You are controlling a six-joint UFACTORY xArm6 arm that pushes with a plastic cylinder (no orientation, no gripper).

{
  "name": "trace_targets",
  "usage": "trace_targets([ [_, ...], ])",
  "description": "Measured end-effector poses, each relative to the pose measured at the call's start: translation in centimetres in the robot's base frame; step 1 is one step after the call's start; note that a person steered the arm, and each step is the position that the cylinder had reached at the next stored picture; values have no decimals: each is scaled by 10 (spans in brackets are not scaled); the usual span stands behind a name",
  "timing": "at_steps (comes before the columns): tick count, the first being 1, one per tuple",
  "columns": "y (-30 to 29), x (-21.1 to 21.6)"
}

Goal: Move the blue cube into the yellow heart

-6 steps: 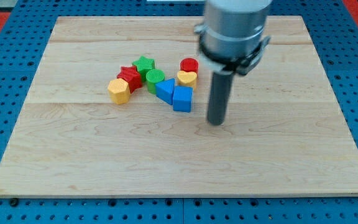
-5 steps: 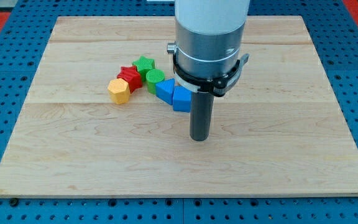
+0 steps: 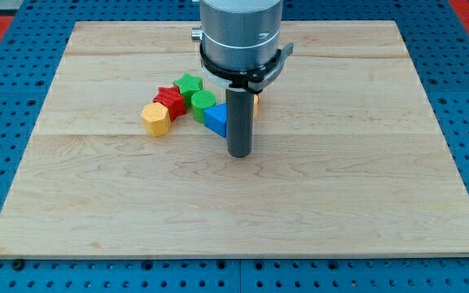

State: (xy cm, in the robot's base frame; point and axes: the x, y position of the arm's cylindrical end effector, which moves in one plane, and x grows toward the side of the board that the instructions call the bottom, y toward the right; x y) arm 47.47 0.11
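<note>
Nearest the bottom of the frame the wooden board (image 3: pixel 234 212) lies bare. Just above centre, my tip (image 3: pixel 240 154) rests on the board. Over the last few moments it has swept from the right of centre leftward and a little upward, and it now stands directly below where the blue cube sat a moment ago. The rod now covers the blue cube entirely, so I cannot tell whether the tip touches it or stands just short of it. Judging from this, the tip has lined itself up on the cube's near side, ready to push it toward the top of the frame, where the yellow heart lies.

There are no fingers on this arm, only the bare rod; it clamps nothing and can only press sideways against a block.

Just left of the rod a blue wedge-like block (image 3: pixel 215 119) peeks out. Further left sits the yellow hexagonal block (image 3: pixel 156 119), with the red star (image 3: pixel 170 101) and the green cylinder (image 3: pixel 203 102) behind it, and the green star (image 3: pixel 188 84) farthest back. Right of the rod, a sliver of the yellow heart (image 3: pixel 256 102) shows, right behind the cube and almost touching it.
</note>
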Motion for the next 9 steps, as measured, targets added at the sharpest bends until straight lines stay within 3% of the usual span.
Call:
trace_targets([
  [7, -1, -15],
  [9, 5, 41],
])
